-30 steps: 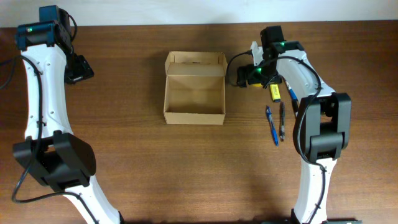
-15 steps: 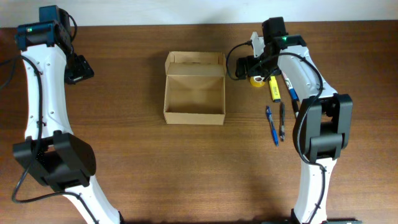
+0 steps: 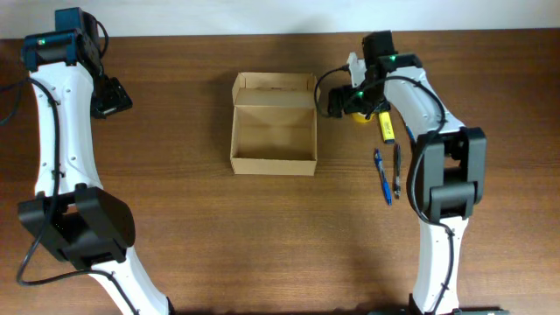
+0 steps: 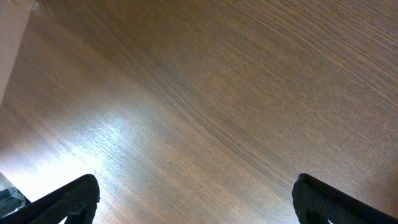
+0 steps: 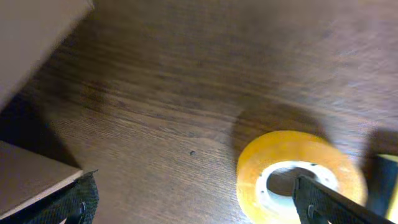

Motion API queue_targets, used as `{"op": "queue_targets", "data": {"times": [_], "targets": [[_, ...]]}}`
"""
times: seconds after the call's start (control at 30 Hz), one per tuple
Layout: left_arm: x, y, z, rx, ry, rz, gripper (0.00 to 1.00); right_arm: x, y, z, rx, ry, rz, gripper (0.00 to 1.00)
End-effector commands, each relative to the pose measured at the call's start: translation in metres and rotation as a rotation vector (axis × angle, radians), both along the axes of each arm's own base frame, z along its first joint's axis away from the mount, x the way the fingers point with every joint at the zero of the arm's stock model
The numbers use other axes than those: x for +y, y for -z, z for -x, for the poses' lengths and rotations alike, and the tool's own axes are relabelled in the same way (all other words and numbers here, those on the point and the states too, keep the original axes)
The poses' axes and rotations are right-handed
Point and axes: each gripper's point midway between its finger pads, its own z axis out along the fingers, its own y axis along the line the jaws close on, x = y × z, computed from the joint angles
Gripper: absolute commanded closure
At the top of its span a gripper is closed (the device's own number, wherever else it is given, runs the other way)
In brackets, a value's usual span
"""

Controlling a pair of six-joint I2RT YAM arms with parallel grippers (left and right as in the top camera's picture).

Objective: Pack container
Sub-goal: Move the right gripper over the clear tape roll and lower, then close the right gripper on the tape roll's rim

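The container [image 3: 273,136], a tan cardboard box with its flap lid open toward the back, sits empty at the table's middle. Its edge shows at the left of the right wrist view [image 5: 31,37]. My right gripper [image 3: 348,103] is open just right of the box, low over a yellow tape roll [image 3: 359,114]. In the right wrist view the tape roll [image 5: 298,171] lies flat and my right gripper [image 5: 193,202] has one finger over the roll's hole, the other near the box. My left gripper [image 3: 112,96] is open and empty at the far left, over bare wood [image 4: 199,112].
A yellow marker [image 3: 385,127], a blue pen [image 3: 382,176], a dark pen [image 3: 396,170] and another blue pen [image 3: 411,136] lie right of the tape roll. The marker's edge shows in the right wrist view [image 5: 387,180].
My right gripper shifted back and then slightly left, staying over the tape roll. The left arm has not moved.
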Motion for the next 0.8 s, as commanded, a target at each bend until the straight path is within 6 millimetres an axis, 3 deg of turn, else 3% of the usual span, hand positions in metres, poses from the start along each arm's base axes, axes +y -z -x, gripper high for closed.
{"op": "queue_targets", "data": {"times": [0.0, 0.37, 0.43, 0.6, 0.77], "targets": [[0.004, 0.005, 0.001, 0.018, 0.002, -0.005, 0.0, 0.005, 0.011, 0.002, 0.023, -0.019, -0.006, 0.0], [0.004, 0.005, 0.001, 0.018, 0.002, -0.005, 0.0, -0.036, 0.02, 0.005, 0.056, 0.103, 0.145, 0.09], [0.004, 0.005, 0.001, 0.018, 0.002, -0.005, 0.0, -0.047, 0.021, 0.008, 0.08, 0.172, 0.152, 0.16], [0.005, 0.005, 0.001, 0.018, 0.001, -0.005, 0.0, -0.058, 0.022, 0.015, 0.115, 0.221, 0.183, 0.29], [0.005, 0.005, 0.001, 0.018, 0.0, -0.005, 0.0, -0.058, 0.023, 0.019, 0.128, 0.218, 0.185, 0.29]]}}
